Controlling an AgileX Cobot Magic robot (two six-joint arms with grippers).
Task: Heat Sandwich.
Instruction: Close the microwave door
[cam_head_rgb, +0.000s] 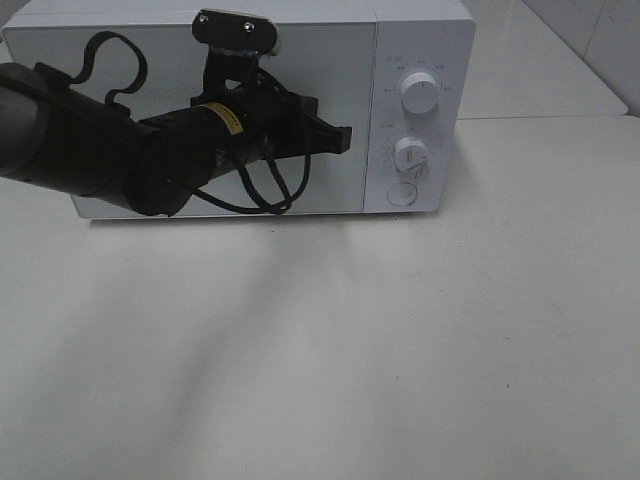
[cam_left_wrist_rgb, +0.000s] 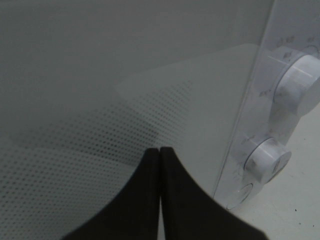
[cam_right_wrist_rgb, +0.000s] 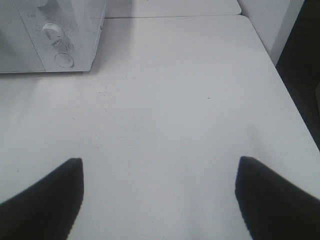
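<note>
The sandwich is out of view. A white microwave stands at the back of the table with its door closed. My left gripper is shut with nothing in it, its tips close to the door near the edge by the control panel. In the left wrist view the left gripper shows its two fingers pressed together in front of the dotted door glass. My right gripper hangs open over bare table, holding nothing, and it does not show in the exterior high view.
Two round knobs and a round button sit on the microwave's right panel. The white table stretches in front. Its right edge drops to a dark floor. A seam to another table runs behind.
</note>
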